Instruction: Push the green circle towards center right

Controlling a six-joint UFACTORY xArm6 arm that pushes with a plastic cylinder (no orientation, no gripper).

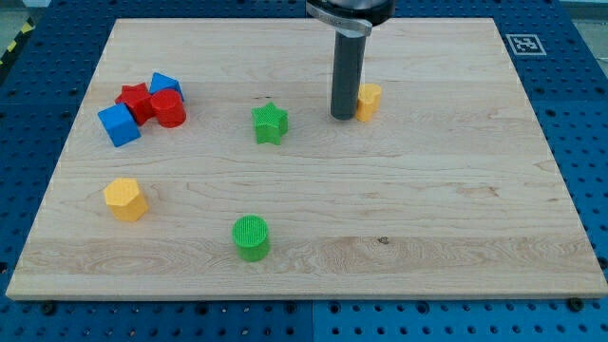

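Green circle [252, 237] near board's [456, 218] bottom edge

The board [313, 190] is pale wood with fine grain lines running across it, and it lies on a blue table [28, 114] dotted with small dark holes. The green circle [252, 237] has a ribbed, striped top; the green star [270, 123] is the same bright green. The red star [135, 100] and red cylinder [169, 109] match in colour. A blue cube and a blue triangle flank them. The yellow hexagon [125, 199] and a smaller yellow block [370, 100], perhaps a cylinder, are orange-yellow. My tip [343, 117] is dark grey. A black-and-white tag [524, 43] marks the board's corner
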